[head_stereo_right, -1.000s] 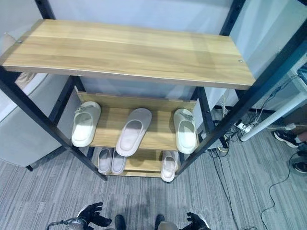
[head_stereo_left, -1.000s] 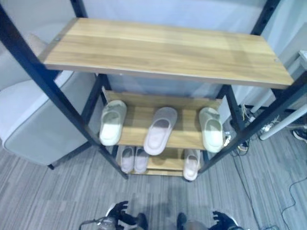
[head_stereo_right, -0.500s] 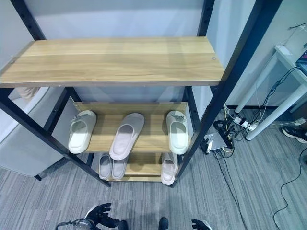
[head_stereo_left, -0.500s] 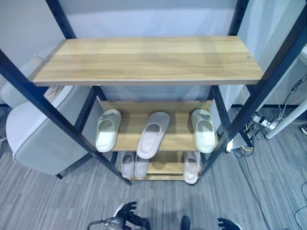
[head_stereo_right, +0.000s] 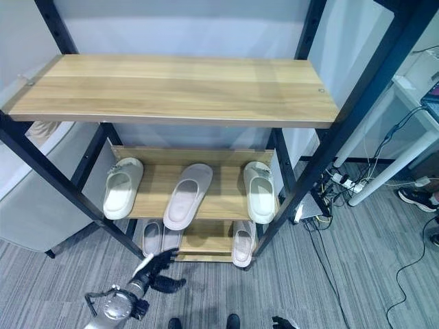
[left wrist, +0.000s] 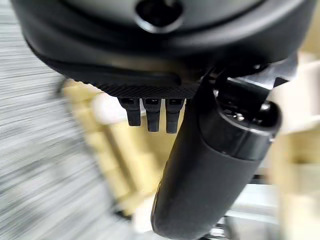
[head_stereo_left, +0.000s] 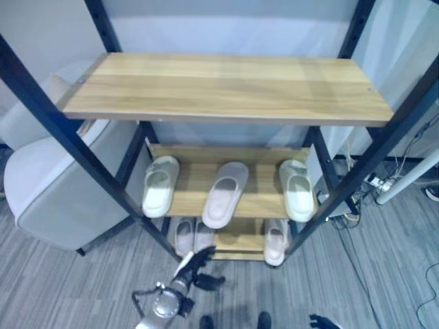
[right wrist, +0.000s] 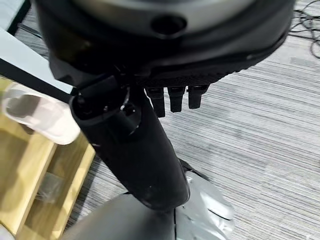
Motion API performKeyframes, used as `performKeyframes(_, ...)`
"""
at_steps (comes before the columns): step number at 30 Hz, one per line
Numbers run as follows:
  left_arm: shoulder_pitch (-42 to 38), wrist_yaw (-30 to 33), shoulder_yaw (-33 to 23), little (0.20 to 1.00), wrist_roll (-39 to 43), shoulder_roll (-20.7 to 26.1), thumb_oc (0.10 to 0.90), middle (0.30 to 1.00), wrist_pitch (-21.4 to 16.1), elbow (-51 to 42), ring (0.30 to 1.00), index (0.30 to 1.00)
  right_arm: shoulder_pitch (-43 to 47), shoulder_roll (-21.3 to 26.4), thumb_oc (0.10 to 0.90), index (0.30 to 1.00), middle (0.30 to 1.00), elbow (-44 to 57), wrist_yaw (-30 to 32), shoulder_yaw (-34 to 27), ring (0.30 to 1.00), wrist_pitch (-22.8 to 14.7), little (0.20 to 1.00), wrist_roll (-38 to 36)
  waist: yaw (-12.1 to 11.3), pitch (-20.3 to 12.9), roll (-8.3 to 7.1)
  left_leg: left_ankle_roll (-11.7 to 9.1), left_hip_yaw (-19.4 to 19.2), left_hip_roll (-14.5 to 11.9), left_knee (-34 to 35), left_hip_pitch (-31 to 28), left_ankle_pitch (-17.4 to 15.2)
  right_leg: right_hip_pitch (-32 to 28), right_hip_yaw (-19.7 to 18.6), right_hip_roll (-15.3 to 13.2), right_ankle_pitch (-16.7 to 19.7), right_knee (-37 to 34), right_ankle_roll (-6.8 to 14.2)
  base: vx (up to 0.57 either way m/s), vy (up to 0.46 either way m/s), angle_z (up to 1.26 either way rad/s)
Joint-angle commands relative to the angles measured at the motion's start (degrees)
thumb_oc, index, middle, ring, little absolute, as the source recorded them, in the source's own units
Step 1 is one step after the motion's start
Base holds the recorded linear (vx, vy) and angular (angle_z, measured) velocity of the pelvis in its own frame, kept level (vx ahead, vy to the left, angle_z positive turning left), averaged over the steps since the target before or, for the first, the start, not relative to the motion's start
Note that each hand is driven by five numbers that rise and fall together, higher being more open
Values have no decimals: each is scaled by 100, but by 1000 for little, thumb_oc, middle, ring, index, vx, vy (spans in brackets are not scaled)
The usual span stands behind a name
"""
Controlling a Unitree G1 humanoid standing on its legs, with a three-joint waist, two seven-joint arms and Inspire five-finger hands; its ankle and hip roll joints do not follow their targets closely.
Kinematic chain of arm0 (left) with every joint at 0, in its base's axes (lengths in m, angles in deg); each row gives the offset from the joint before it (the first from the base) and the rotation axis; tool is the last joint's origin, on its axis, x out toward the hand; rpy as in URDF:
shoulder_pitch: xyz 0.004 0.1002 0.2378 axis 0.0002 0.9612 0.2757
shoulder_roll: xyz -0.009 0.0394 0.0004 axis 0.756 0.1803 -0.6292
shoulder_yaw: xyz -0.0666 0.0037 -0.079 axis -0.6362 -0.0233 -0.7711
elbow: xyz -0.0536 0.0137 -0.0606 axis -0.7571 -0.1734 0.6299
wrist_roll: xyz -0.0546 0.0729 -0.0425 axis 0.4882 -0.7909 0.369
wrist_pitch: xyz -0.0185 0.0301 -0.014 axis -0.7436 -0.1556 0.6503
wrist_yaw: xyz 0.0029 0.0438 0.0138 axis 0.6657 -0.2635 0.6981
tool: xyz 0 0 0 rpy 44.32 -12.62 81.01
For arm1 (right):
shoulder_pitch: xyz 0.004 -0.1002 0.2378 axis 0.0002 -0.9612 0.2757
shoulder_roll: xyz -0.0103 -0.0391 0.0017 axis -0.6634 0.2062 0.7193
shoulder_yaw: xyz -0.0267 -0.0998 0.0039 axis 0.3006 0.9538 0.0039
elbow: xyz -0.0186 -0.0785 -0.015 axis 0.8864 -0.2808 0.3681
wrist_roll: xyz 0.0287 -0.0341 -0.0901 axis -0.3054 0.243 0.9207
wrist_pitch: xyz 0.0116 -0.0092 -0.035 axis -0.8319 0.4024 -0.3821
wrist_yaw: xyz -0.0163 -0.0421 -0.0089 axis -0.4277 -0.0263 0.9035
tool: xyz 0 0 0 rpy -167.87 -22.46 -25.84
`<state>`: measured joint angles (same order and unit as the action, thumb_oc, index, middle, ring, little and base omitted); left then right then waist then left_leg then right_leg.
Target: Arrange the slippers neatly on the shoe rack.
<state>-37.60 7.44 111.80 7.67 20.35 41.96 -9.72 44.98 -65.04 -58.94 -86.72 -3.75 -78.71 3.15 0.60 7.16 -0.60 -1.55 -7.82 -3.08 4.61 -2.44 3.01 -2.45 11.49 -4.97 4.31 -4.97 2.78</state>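
The shoe rack has a bare wooden top shelf. Its middle shelf holds a cream slipper at the left, a pale pink slipper lying askew in the middle and a cream slipper at the right. On the bottom shelf a pink pair lies at the left and a single slipper at the right. My left hand hovers open above the floor just before the bottom shelf's left end, holding nothing. My right hand hangs low at the front, open and empty; past it lies a pale slipper.
A grey armchair stands close against the rack's left side. Cables and a power strip lie on the floor at the right, beside a white table leg. Grey carpet spreads in front of the rack.
The camera has shifted. My left hand has risen from the bottom edge and reached forward to the bottom shelf's front. The slippers lie as before.
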Motion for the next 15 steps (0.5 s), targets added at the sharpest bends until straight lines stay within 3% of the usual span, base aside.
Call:
performKeyframes(1,-222,-100,-140,900,-111,123,800,900,-369,-422,900,900,306,34,800,900,900,16,0,-70,900,-189,900,76,-119,-59,-68,-187,66,-27,10,-36,-503,-168,-191,-296,-705,328,579,64,-2,-1)
performKeyframes(15,175,-43,-773,900,-251,337,800,900,-407,-1940,900,900,192,-1,800,900,900,-3,40,-209,900,-139,900,134,-188,-80,-80,-209,131,-57,39,-144,-471,-398,-29,-243,-695,185,538,7,-8,2)
